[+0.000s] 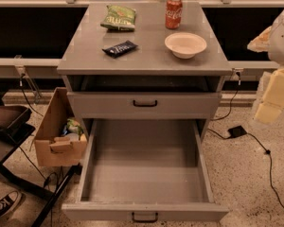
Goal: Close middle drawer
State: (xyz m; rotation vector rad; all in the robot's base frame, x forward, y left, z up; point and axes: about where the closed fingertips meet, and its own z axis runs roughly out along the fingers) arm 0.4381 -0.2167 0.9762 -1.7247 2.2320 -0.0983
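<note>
The middle drawer (pixel 145 174) of the grey cabinet is pulled far out toward me. It is a long, deep, empty box. Its flat front (pixel 104 212) lies at the bottom of the view with a small black bar handle (pixel 145 217). Above it the uppermost drawer front (pixel 189 105) with its own black handle sits nearly flush, with a dark gap under the cabinet top. The lowest drawer is hidden beneath the open one. My gripper (pixel 273 96), a cream-coloured shape, hangs at the right edge of the view, right of the cabinet and apart from it.
On the cabinet top (pixel 85 56) are a green chip bag (pixel 119 17), a dark snack bar (pixel 119 48), a red soda can (pixel 173 13) and a white bowl (pixel 185 45). A cardboard box (pixel 54 131) stands left of the cabinet. Black cables (pixel 270 164) run on the floor right. A dark stand (pixel 4 126) stands at the left.
</note>
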